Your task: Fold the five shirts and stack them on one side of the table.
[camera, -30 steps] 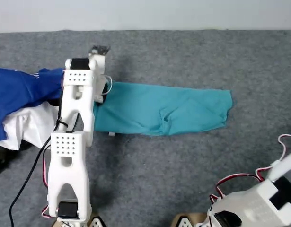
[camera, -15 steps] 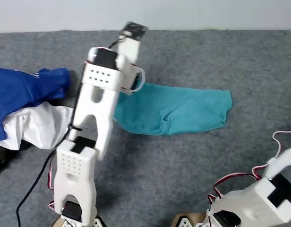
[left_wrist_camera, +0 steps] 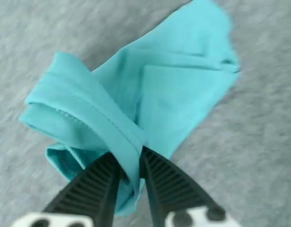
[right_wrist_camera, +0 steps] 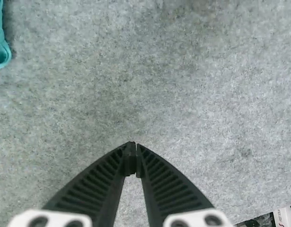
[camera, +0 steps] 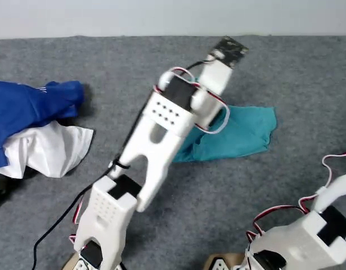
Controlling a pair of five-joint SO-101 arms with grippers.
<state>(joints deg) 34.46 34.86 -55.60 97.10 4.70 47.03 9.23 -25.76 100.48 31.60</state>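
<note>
**One fold under way — teal shirt doubling over itself**

The grey table (camera: 308,73) carries four shirts in sight. The left arm (camera: 156,135) is the biggest thing over it, and it has swung in the last second from the left side diagonally across toward the far right. With it came the end of the teal shirt (camera: 246,132). A second ago that shirt lay folded in a long strip across the middle; now it is bunched into a short, doubled shape in the right half of the table.

The blue shirt (camera: 26,104) and the white shirt (camera: 49,149) lie heaped, touching, at the left edge, unmoved and unfolded.

The right arm (camera: 308,236) sits at the near right corner, nearly where it was.

The left gripper (left_wrist_camera: 129,158) is pinching a ridge of teal cloth between its fingers, the loose fold draped beside them. The right gripper (right_wrist_camera: 133,151) has its fingers pressed together on nothing, above bare table.

I judge this a later fold of one shirt — the task is early, with no stack begun.
</note>
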